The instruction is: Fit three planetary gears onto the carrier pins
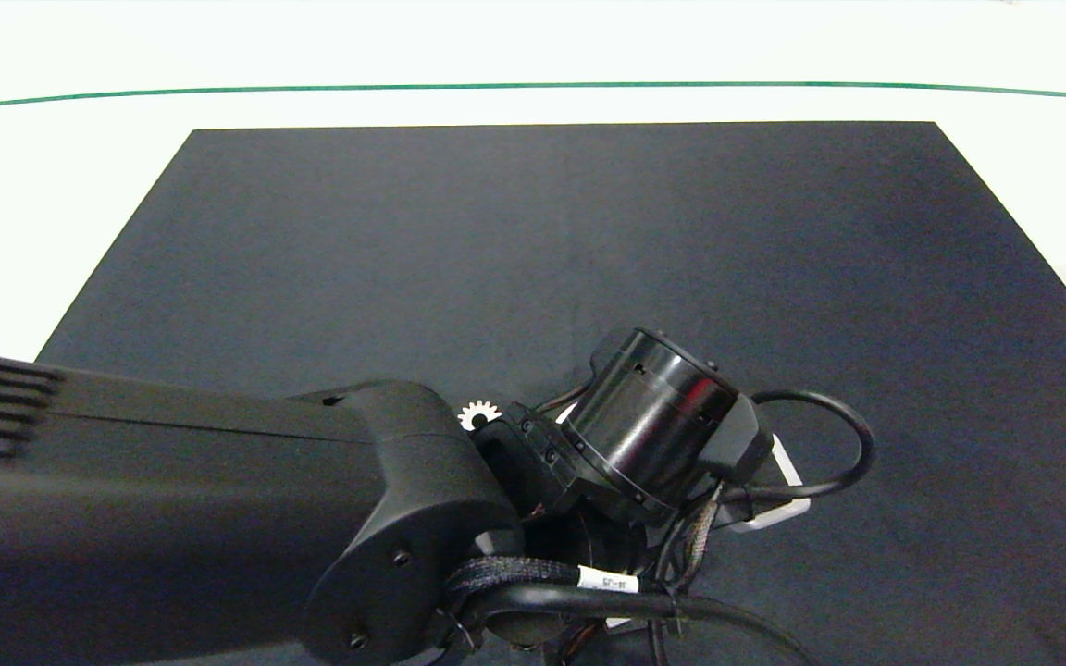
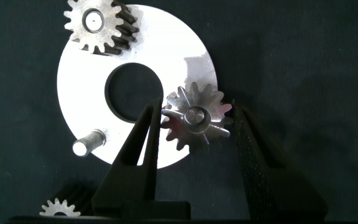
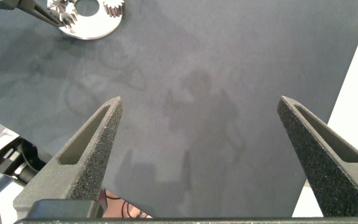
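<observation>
Gears and a white disc (image 2: pixel 185 46) lie on a dark mat (image 1: pixel 533 240), seen most clearly from the left wrist camera. The disc is flat and round with a large centre hole. Three carrier pins stand upright on it in a triangle, their long axes pointing straight up off the disc face toward the camera.

One planetary gear (image 2: pixel 98 25) already sits flat on a pin, the pin's pale tip showing in its centre hole. A second planetary gear (image 2: pixel 196 118) rests over another pin, near the disc's edge, also lying flat with its teeth pointing outward all round. The left gripper (image 2: pixel 194 127) straddles this gear: one dark finger (image 2: pixel 140 146) sits at the gear's teeth on the side toward the centre hole, the other finger (image 2: pixel 253 155) stands just clear of the teeth on the outer side, so the jaws are spread slightly wider than the gear.

The third carrier pin (image 2: pixel 87 143) is bare. The third gear (image 2: pixel 59 208) lies flat on the mat, off the disc, near that bare pin.

From the head camera, the left arm (image 1: pixel 218 499) covers most of the disc; one gear (image 1: pixel 478 414) peeks out beside the wrist.

The right gripper (image 3: pixel 197 155) hangs well apart from the disc over bare mat, its fingers spread wide and holding nothing.
</observation>
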Robot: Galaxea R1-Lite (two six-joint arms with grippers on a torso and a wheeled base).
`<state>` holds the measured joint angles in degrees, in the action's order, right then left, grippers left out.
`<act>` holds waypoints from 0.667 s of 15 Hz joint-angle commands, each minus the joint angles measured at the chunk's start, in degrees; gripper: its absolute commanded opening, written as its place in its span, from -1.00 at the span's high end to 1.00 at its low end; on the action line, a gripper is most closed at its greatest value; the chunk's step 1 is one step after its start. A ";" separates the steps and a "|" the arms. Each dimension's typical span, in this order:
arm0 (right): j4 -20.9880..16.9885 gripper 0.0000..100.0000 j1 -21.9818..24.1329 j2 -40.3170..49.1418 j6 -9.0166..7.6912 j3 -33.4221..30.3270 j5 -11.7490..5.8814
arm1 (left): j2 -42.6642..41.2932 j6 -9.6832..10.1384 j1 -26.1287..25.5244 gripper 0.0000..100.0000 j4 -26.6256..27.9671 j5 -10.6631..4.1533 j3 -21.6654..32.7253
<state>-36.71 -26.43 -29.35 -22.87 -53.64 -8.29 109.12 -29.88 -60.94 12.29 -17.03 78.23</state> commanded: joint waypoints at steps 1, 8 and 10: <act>-0.21 -1.00 -0.03 0.00 -0.16 0.03 -0.06 | -0.40 -0.09 -0.06 0.80 0.02 -0.11 -0.09; -0.21 -1.00 -0.03 0.09 -0.16 0.03 -0.06 | -0.31 0.00 -0.14 0.80 -0.25 0.42 -1.32; -0.21 -1.00 -0.03 0.09 -0.16 0.03 -0.15 | -0.13 0.00 -0.14 0.80 -0.42 0.51 -1.41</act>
<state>-36.73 -26.43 -29.29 -22.87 -53.64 -8.34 108.81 -29.66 -61.07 11.72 -16.48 76.85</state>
